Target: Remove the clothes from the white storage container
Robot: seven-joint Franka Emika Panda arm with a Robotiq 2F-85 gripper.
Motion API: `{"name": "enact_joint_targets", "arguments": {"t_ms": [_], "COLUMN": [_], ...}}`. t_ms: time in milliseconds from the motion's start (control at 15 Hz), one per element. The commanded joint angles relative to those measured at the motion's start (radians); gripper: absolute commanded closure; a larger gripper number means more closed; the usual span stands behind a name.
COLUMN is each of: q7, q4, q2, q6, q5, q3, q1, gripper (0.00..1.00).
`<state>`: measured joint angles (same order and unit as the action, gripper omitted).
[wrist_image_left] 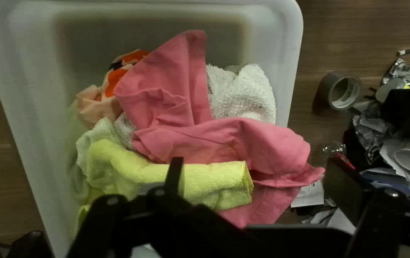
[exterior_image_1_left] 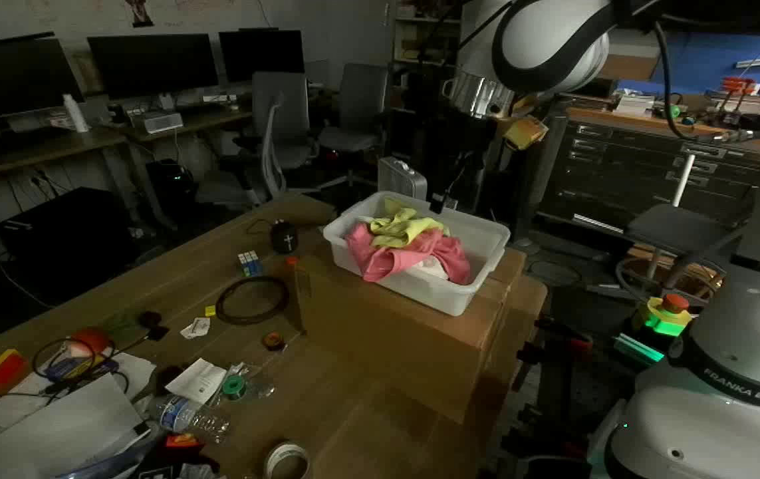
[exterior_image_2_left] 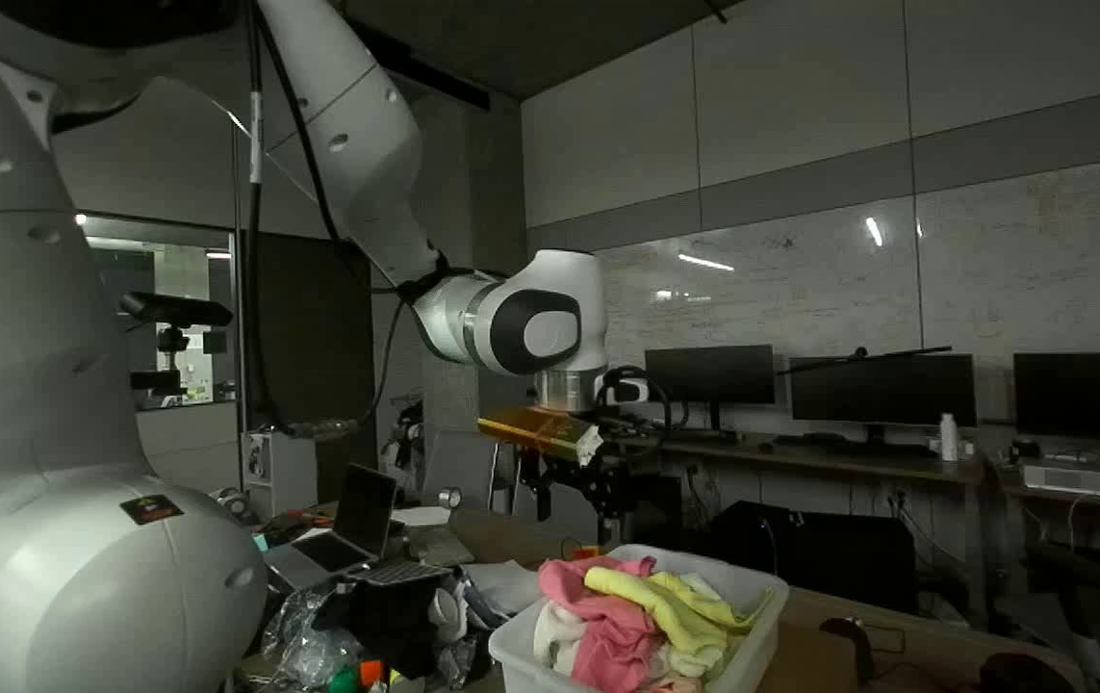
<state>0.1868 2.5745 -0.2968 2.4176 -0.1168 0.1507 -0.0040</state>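
Note:
The white storage container [exterior_image_1_left: 406, 287] holds a heap of cloths and also shows in an exterior view [exterior_image_2_left: 523, 662] and the wrist view [wrist_image_left: 22, 93]. A pink cloth [wrist_image_left: 176, 104] lies on top and hangs over one rim. A folded yellow cloth [wrist_image_left: 208, 177] lies over it. A white fluffy cloth [wrist_image_left: 242, 91] and a peach cloth with orange patches [wrist_image_left: 95, 104] are partly covered. My gripper [wrist_image_left: 257, 175] is open and empty above the container, one finger over the yellow cloth and the other beyond the pink cloth's edge. It also shows in an exterior view [exterior_image_2_left: 576, 505].
The container stands on a cardboard box [exterior_image_1_left: 386, 352] on a wooden table [exterior_image_1_left: 346, 426]. A tape roll [exterior_image_1_left: 288, 460], a black cable coil [exterior_image_1_left: 251, 301], a plastic bottle [exterior_image_1_left: 193, 418] and papers lie beside it. A laptop [exterior_image_2_left: 347, 534] stands among clutter.

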Motion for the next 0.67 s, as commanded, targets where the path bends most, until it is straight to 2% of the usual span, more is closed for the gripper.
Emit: {"name": "enact_joint_targets", "arguments": {"t_ms": [0,333,600], "q7": [0.002,-0.001,-0.045], "q4": [-0.003,-0.009,-0.048], "q2": [0.0,0.004,0.013], "q6": [-0.003,-0.002,-0.037], "q5": [-0.004,-0.004,0.038], "q3": [-0.012,-0.012,-0.029], "q1": [-0.012,-0.012,-0.032], "gripper": [0.0,0.0,0.0]}}
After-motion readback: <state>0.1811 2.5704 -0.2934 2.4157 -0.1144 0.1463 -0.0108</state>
